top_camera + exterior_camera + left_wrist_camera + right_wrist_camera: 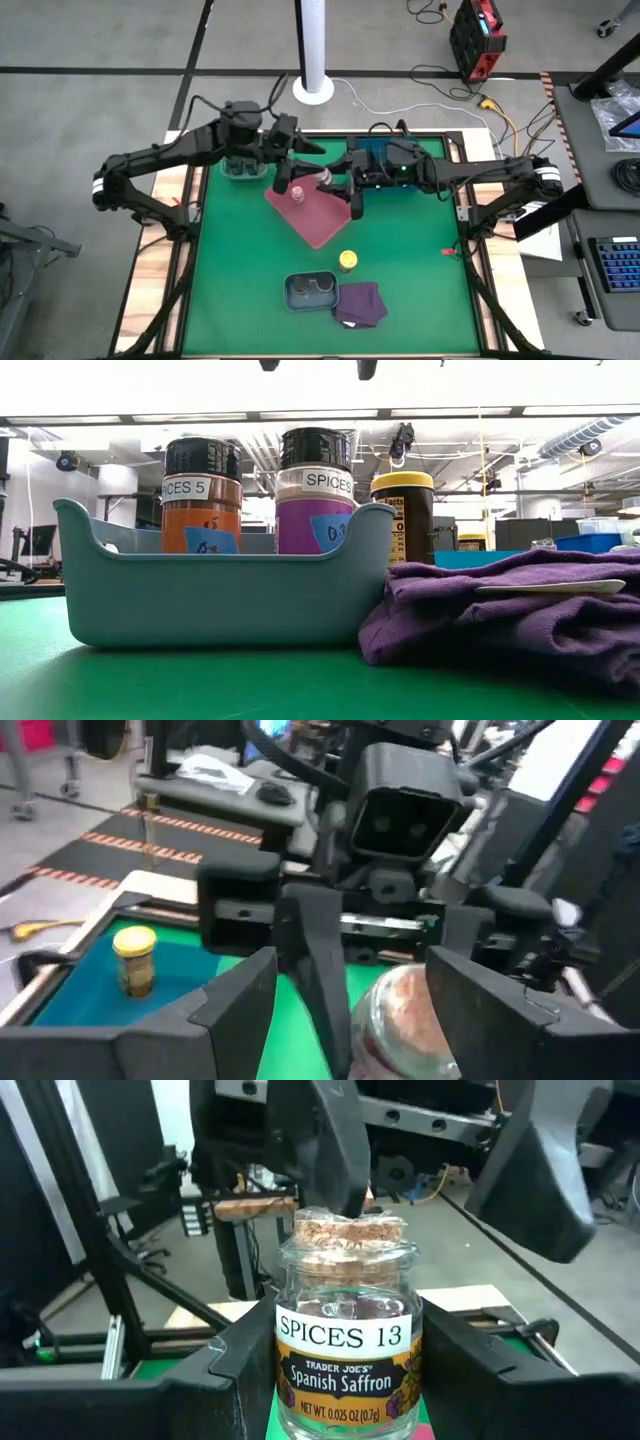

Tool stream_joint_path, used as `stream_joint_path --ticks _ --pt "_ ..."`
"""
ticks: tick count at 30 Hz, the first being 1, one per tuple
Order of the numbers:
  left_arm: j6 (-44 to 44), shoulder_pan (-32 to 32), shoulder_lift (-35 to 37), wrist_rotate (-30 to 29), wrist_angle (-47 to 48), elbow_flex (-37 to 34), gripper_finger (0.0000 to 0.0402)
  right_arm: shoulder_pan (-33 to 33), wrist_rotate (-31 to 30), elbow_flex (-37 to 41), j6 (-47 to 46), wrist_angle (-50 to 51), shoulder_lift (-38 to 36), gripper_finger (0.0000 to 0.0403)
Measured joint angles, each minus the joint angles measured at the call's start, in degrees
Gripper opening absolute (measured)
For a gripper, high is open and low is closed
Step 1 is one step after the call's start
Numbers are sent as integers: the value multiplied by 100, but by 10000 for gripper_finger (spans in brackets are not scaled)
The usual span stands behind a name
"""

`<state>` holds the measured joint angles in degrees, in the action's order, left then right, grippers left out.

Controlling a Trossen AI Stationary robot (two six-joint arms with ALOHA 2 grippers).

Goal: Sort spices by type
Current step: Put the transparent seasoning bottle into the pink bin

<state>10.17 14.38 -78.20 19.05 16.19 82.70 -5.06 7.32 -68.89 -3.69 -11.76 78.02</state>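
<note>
Saffron jar [345, 1330] between our right gripper [340, 1370] fingers, clamped; left gripper [345, 1020] opposite, fingers apart around same jar, above pink tray [318, 215].

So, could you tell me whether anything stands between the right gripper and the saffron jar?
Nothing visible does: the saffron jar sits directly at the right gripper. The open left gripper hangs just beyond it.

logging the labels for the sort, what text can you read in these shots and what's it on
"SPICES 13", "TRADER JOE'S", "Spanish Saffron", "NET WT. 0.025 OZ (0.7g)": cork-topped glass jar.
"SPICES 5": orange jar in the grey tray.
"SPICES", rest hidden: purple jar, same tray.
Yellow-lidded jar: print too small to read.
Blue stickers on both tray jars: unreadable.
</note>
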Motion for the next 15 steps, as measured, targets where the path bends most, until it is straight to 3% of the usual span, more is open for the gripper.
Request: stream_joint_path --ticks 15 --pt "-367 -84 133 162 -204 0 238 -7 -113 -16 140 87 0 182"
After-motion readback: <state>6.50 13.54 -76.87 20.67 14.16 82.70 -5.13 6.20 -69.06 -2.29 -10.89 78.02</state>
